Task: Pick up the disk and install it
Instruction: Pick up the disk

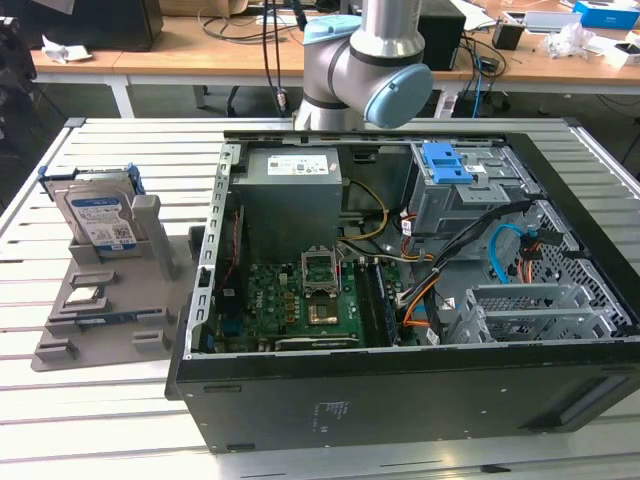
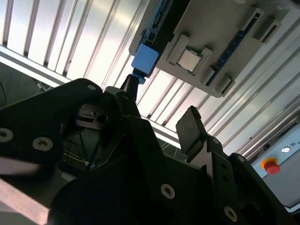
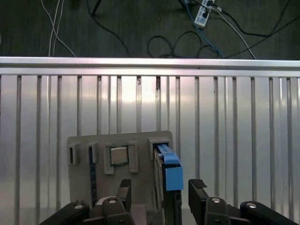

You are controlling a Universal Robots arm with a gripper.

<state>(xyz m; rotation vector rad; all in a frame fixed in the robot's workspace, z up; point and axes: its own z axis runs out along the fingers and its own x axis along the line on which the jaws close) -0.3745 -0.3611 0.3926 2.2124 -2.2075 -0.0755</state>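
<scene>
The disk (image 1: 100, 215) is a silver hard drive with a white-and-blue label in a blue carrier. It stands on edge in a grey holder (image 1: 110, 300) at the exterior view's left. In the first wrist view my gripper (image 3: 161, 192) is open, its two black fingers apart, and the disk (image 3: 168, 173) shows edge-on between and beyond them. In the second wrist view the gripper (image 2: 159, 105) is also open, clear of the disk's blue carrier end (image 2: 145, 56). Nothing is held.
An open computer case (image 1: 400, 400) lies on the slatted metal table, with a grey power supply (image 1: 290, 190), motherboard and a drive cage under a blue latch (image 1: 445, 162). The holder (image 3: 117, 159) also carries a small square chip (image 3: 118, 154). The arm's base (image 1: 365, 60) stands behind the case.
</scene>
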